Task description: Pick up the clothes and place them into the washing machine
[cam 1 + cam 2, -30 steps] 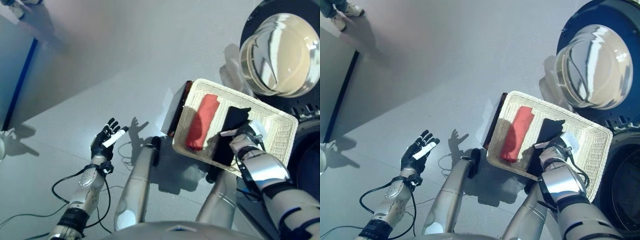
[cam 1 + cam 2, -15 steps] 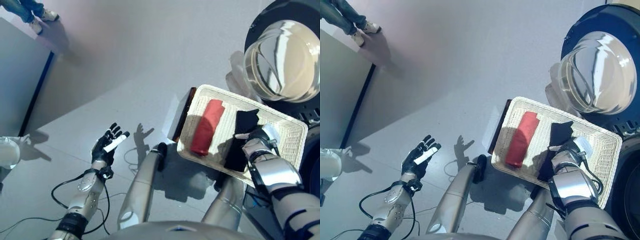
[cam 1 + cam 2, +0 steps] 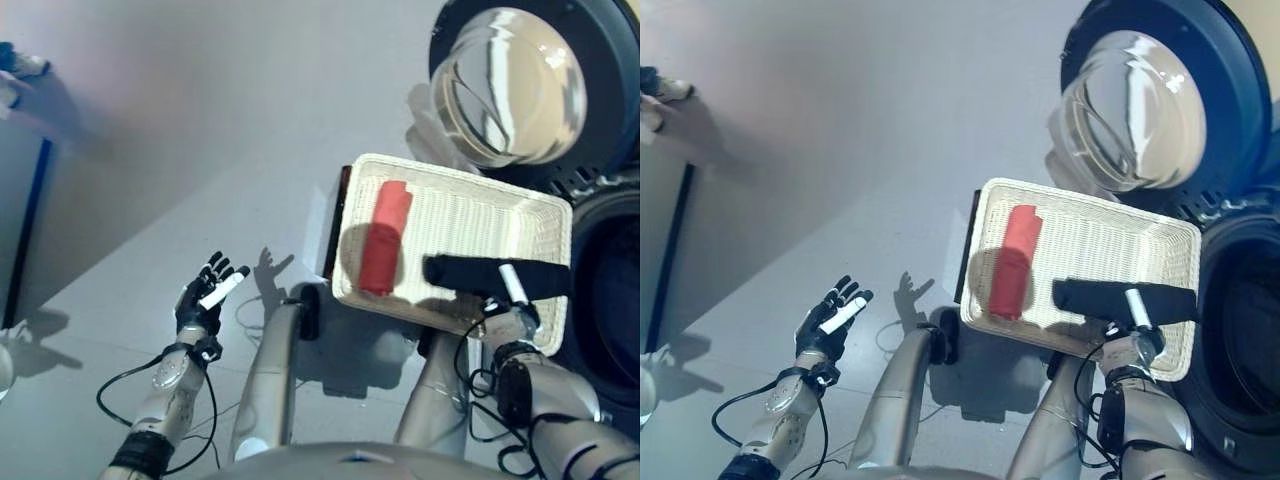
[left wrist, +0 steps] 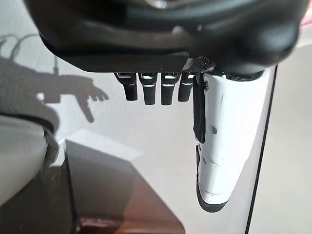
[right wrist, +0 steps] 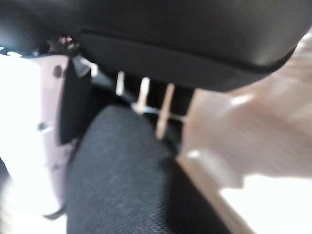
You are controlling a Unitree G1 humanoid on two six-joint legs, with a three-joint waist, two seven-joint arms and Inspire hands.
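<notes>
Right robot hand (image 3: 508, 300) is pinching the black garment (image 3: 495, 276), which is lying crosswise over the white basket (image 3: 452, 195) beside the red roll (image 3: 380, 237); the washing machine drum (image 3: 1245, 345) is gaping just rightward. Left robot hand (image 4: 165, 90) is hanging splayed over floor (idle). Right wrist view: thumb is pressing black cloth.

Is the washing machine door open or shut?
Open: the washing machine door is swung aside, its glass facing the camera, and the dark drum opening is exposed.
</notes>
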